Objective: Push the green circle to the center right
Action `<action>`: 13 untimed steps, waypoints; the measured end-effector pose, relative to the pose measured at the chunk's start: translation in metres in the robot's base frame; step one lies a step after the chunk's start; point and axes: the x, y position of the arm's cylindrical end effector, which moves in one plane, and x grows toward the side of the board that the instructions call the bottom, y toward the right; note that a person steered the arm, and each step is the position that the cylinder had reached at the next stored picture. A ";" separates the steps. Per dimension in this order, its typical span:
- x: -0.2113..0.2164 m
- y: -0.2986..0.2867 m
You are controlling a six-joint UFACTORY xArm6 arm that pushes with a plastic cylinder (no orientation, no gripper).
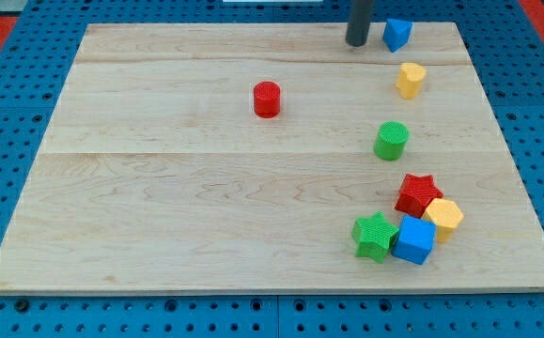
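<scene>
Blocks gathered along the view's right side of the light wooden desk [159, 188].
My tip [356, 43] sits at the view's top, just left of the blue block [396, 33]. Below come the yellow block [410, 80], then the green circle [391, 141]. The red cylinder [267, 99] stands alone toward the middle. At lower right cluster the red star [417, 194], yellow hexagon block [443, 217], blue cube [413, 240] and green star [374, 236].

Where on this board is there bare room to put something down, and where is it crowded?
Free: the whole left half, left of the red cylinder, and the bottom middle, left of the green star. Crowded: the bottom right cluster of green star, blue cube, red star and yellow hexagon block.
</scene>
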 end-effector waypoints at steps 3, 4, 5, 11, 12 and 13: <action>0.141 -0.027; 0.177 -0.023; 0.196 -0.004; 0.204 0.042; 0.204 0.046; 0.204 0.049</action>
